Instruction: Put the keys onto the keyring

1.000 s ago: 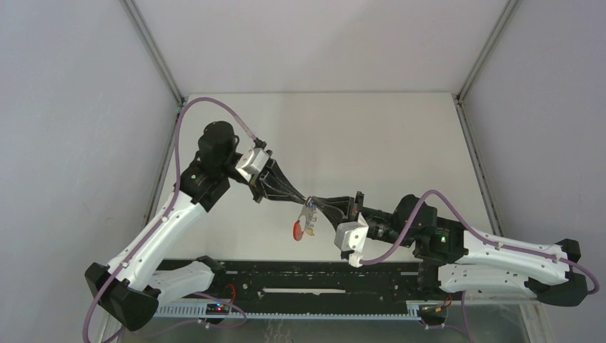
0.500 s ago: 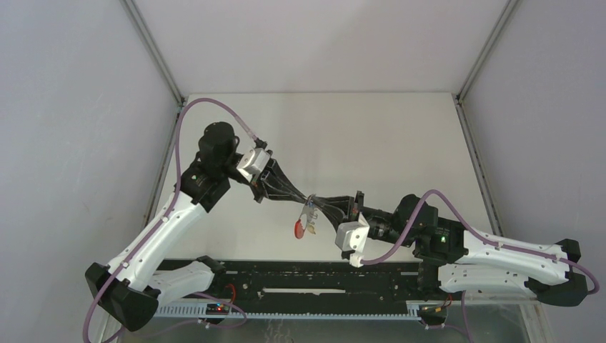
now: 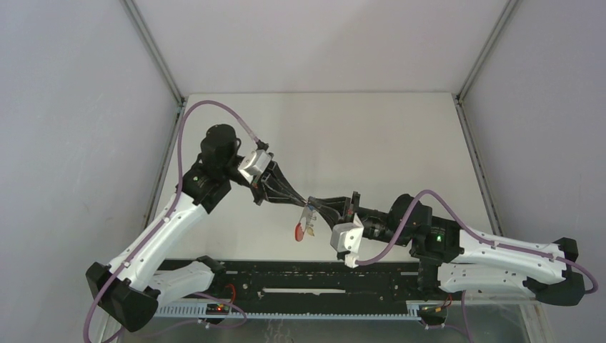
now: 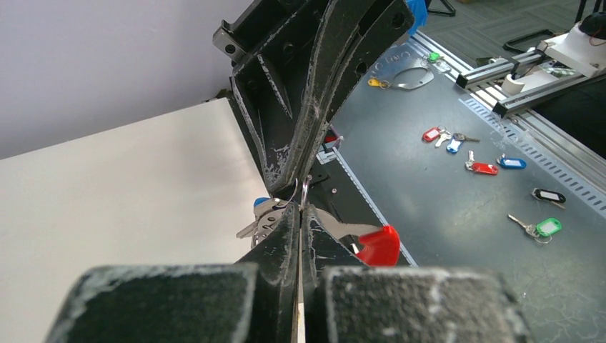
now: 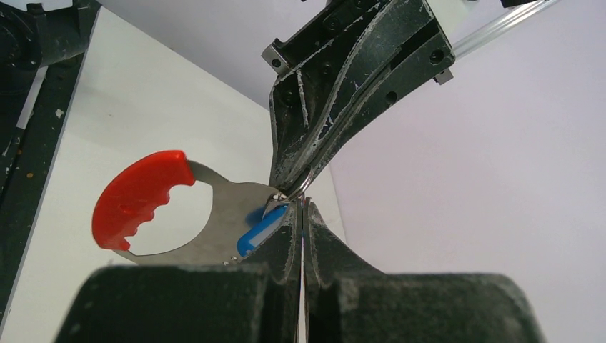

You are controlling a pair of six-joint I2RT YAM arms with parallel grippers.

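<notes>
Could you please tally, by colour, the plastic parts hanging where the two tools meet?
Red band: 1
Blue tag: 1
Yellow-orange tag: 1
Total: 3

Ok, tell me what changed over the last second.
The right arm shifted slightly left, toward the left arm, whose wrist turned a little. Nothing was taken or released. The left end effector and right end effector stay shut, tip to tip on the keyring, which hangs in the same spot.
</notes>
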